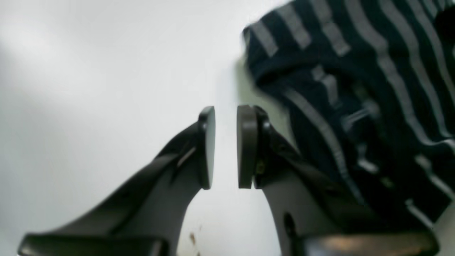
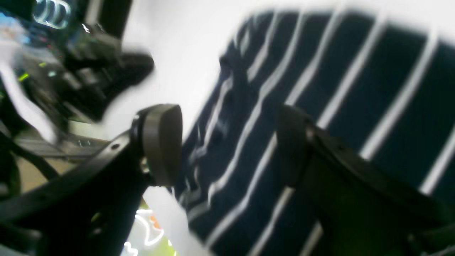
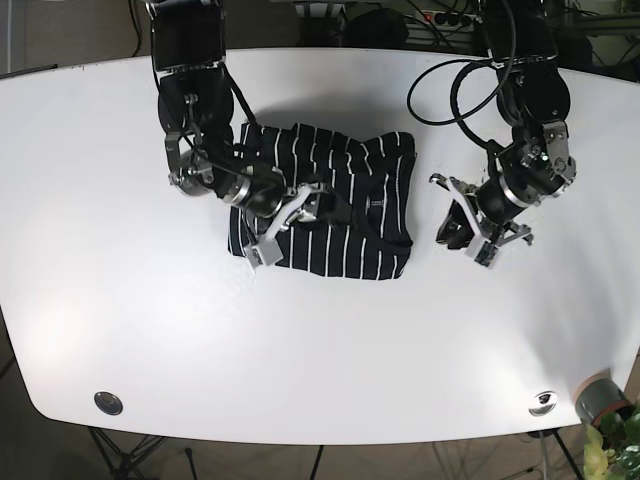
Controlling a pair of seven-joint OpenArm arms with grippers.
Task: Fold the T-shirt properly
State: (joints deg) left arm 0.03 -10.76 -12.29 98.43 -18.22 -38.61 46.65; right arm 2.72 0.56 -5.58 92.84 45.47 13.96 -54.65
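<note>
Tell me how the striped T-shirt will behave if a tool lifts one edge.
The T-shirt looks floppy: its folded layers are already wrinkled, so a lifted edge would probably droop and unfold. It seems light, and on the smooth white table it would likely slide when pushed.

Base view: overhead, well back, looking straight down on the whole white table (image 3: 90,300) with both arms reaching in from its far edge.

Left wrist view: mounted behind the left gripper (image 1: 226,147), close, facing along its fingers toward the tabletop; striped T-shirt (image 1: 355,89) at right.

Right wrist view: behind the right gripper (image 2: 231,145), very close, blurred, facing the shirt.

Shared by all three: the shirt.
</note>
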